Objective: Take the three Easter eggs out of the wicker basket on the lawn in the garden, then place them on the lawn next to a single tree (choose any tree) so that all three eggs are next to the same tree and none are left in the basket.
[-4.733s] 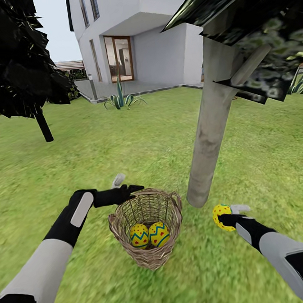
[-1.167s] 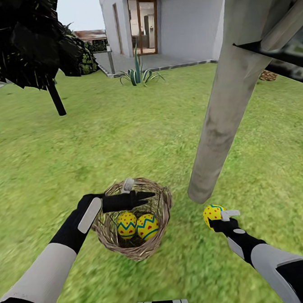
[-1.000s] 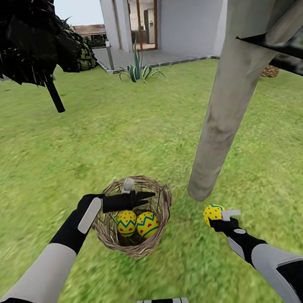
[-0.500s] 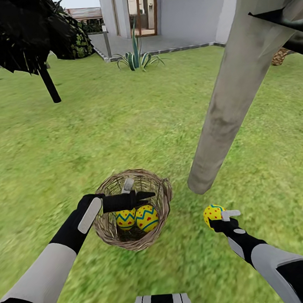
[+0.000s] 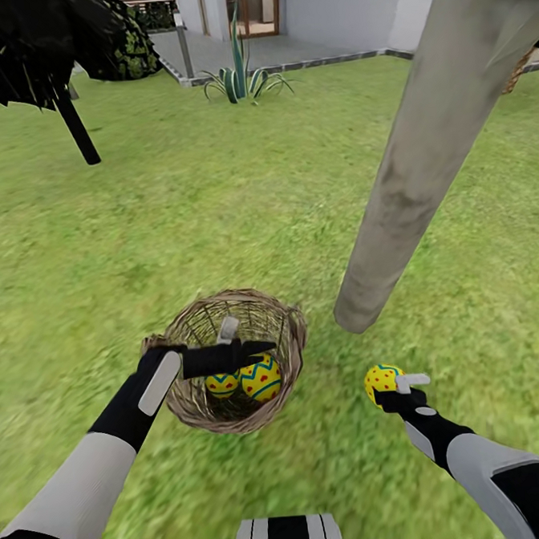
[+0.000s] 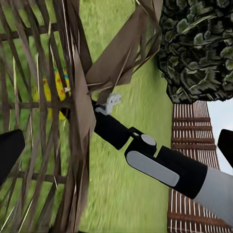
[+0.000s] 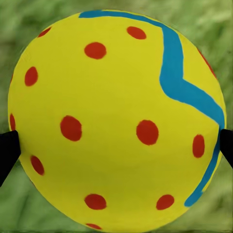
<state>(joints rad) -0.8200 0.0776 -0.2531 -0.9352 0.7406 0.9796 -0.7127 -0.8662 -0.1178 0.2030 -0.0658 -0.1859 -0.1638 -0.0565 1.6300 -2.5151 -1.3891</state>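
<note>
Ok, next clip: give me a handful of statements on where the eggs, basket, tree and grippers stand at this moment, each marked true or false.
1. Two Easter eggs lie inside the wicker basket. True.
2. The right gripper is empty. False: its jaws are shut on a third egg, which the right wrist view shows close up between them.
3. The held egg is on the far side of the tree trunk from the robot. False: it is on the near side, close to the trunk's base.
4. The left gripper is over the basket's opening. True.
5. The basket lies tipped on its side on the lawn. False: it stands upright, opening upward.
</note>
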